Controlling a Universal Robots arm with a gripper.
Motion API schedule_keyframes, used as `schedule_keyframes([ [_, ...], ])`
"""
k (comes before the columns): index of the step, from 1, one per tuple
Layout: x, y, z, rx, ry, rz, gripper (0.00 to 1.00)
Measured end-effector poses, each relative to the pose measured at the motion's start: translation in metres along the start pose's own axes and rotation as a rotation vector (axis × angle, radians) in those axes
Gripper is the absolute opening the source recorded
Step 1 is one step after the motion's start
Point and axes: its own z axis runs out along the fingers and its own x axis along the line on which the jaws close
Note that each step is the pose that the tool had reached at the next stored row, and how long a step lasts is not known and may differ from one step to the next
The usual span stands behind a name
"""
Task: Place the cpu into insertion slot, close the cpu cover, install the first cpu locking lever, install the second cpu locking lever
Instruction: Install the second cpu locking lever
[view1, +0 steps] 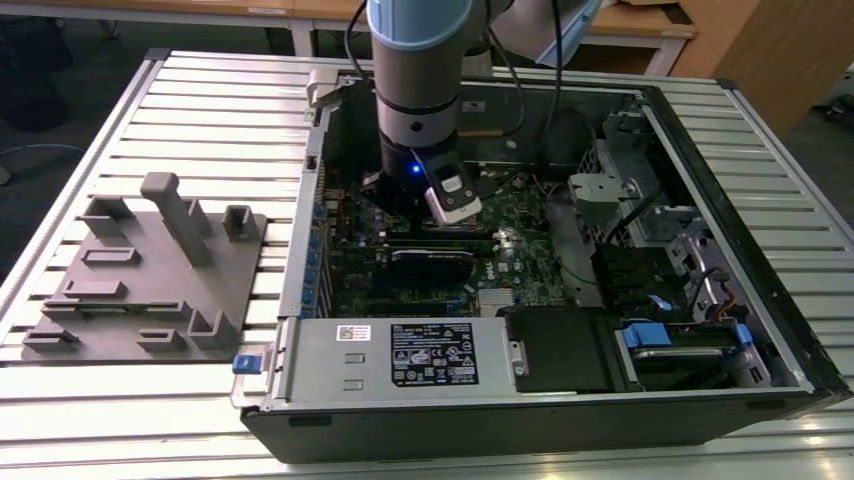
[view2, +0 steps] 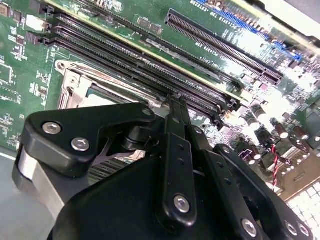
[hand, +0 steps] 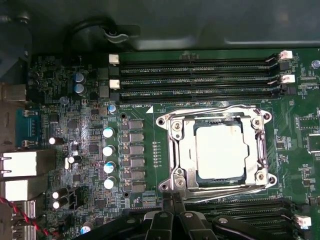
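Two black fingers (hand: 172, 202) of the gripper (hand: 173, 199) stand pressed together at their tips in both wrist views, shut with nothing seen between them, just beside the near edge of the insertion slot (hand: 216, 150). In the second wrist view the same gripper (view2: 175, 105) shows its bolted black linkage in front, tips meeting above the green circuit board (view2: 150, 22) next to the long narrow black slots (view2: 145, 65). Past the tips in the first wrist view, the cpu (hand: 221, 151) lies flat in the socket, its pale metal top showing through the window of the cpu cover (hand: 175, 150), which lies down over it with its silver frame around the chip. Beyond the socket run four long memory slots (hand: 200, 75) with white clips at their ends. In the exterior view the arm (view1: 420, 100) reaches down into an open computer case (view1: 561, 400) lying on a slatted table (view1: 214, 90); a grey fixture plate (view1: 147, 270) sits on the table toward the exterior view's left, well apart from the case.
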Motion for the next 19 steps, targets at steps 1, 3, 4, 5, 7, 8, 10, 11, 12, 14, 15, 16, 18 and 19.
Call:
schedule_keyframes([
  [1,0.0001,-0.0001,0.0003,-0.0012,0.0002,0.0,0.1],
  [3,0.0003,-0.0002,0.0009,-0.0045,0.0004,0.0,0.1],
  [4,0.0004,-0.0002,0.0009,-0.0063,0.0007,0.0,0.1],
  [5,0.0004,-0.0002,0.0009,-0.0084,0.0009,0.001,0.1],
  [7,0.0004,-0.0001,0.0011,-0.0105,0.0007,0.001,0.1],
  [8,0.0004,-0.0001,0.0011,-0.0106,0.0007,0.001,0.1],
  [10,0.0004,-0.0002,0.0006,-0.0105,0.0008,0.001,0.1],
  [11,0.0003,-0.0001,-0.0003,-0.0104,0.0009,0.001,0.1],
  [12,0.0003,-0.0001,-0.0006,-0.0106,0.0008,0.001,0.1],
  [14,0.0002,-0.0006,-0.001,-0.0107,0.0008,0.001,0.1],
  [15,0.0001,-0.001,-0.0011,-0.0107,0.0008,0.001,0.1],
  [16,0.0001,-0.0015,-0.0012,-0.0106,0.0008,0.001,0.1],
  [18,0.0,-0.0031,-0.0013,-0.0106,0.0008,0.001,0.1],
  [19,-0.0001,-0.0039,-0.0014,-0.0107,0.0008,0.001,0.1],
])
